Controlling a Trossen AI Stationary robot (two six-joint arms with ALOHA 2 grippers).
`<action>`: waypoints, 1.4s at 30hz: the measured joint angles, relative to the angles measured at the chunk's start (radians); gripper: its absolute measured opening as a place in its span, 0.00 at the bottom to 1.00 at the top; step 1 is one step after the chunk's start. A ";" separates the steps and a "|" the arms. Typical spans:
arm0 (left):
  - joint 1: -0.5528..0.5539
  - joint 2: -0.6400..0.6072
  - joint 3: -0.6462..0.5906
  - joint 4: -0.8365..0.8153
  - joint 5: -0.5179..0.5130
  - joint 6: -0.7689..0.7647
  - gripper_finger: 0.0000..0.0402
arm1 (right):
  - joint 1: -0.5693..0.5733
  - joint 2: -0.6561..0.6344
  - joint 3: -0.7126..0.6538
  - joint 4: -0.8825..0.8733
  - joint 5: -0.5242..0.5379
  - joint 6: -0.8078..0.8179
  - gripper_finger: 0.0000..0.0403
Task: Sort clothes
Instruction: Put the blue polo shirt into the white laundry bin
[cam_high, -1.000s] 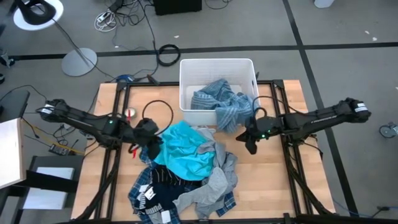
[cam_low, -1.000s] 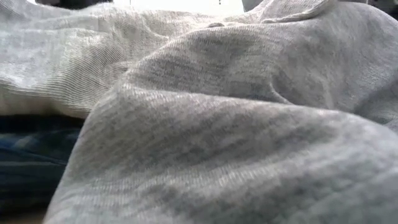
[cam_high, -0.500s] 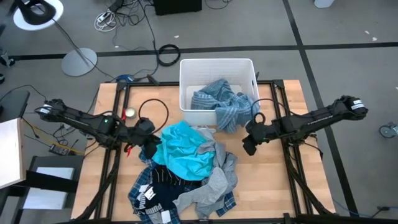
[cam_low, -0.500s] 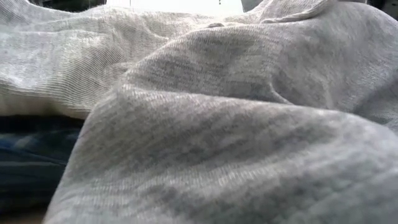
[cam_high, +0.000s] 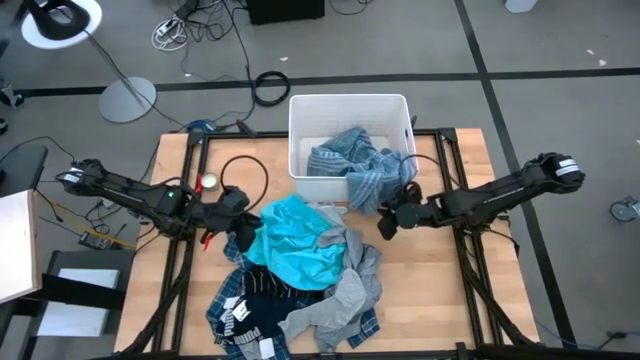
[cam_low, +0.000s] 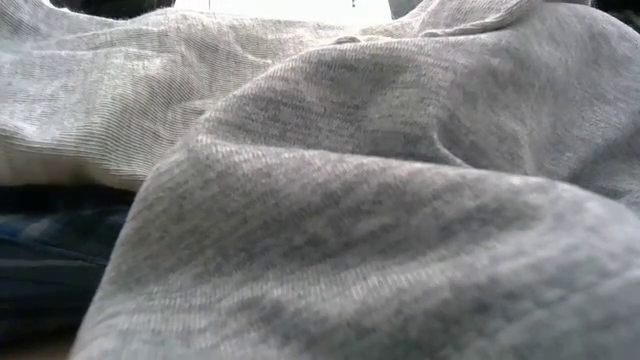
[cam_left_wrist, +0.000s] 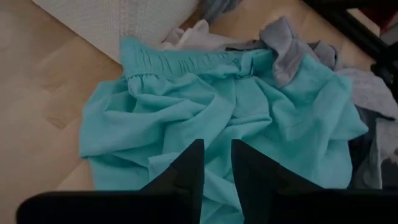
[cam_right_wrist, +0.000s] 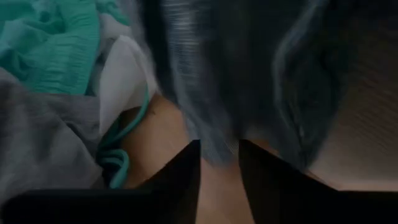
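Note:
A pile of clothes lies mid-table: the bright turquoise garment (cam_high: 295, 240) on top, the plain grey one (cam_high: 345, 285), the dark navy one with white lettering (cam_high: 255, 315) and the plaid shirt (cam_high: 225, 295) at the near side. The blue-grey striped garment (cam_high: 360, 165) lies in the white bin (cam_high: 300, 110) and hangs over its near wall. My left gripper (cam_high: 240, 232), its fingers close together, is over the turquoise garment's left edge (cam_left_wrist: 149, 168). My right gripper (cam_high: 385, 222), fingers close together, is just below the hanging striped cloth (cam_right_wrist: 205, 74). The grey garment (cam_low: 320, 200) fills the low view. My left gripper's fingers (cam_left_wrist: 193, 168) are well above the turquoise garment near its left edge, slanting in from the table's left. They do not touch or hold the cloth. My right gripper touches nothing that shows.
The white bin stands at the table's far middle. A black cable loop (cam_high: 245, 180) and a small round object (cam_high: 208, 182) lie by my left arm. Bare wood shows on the right side (cam_high: 440, 290). Dark frame rails run along both table sides.
My right gripper has gone toward the table's left edge, from beside the bin's near right corner to just under the hanging striped garment, close to the pile. The clothes have kept their places.

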 joint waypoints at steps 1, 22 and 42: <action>0.000 0.000 0.000 0.006 -0.007 -0.003 0.21 | 0.000 0.020 0.000 0.033 0.000 -0.019 0.33; 0.000 0.001 0.000 0.078 -0.023 -0.018 0.21 | 0.035 0.103 0.151 0.502 0.079 -0.394 0.01; 0.000 0.001 0.001 0.082 -0.031 0.024 0.21 | -0.439 0.234 0.764 -0.256 -0.248 -0.601 0.04</action>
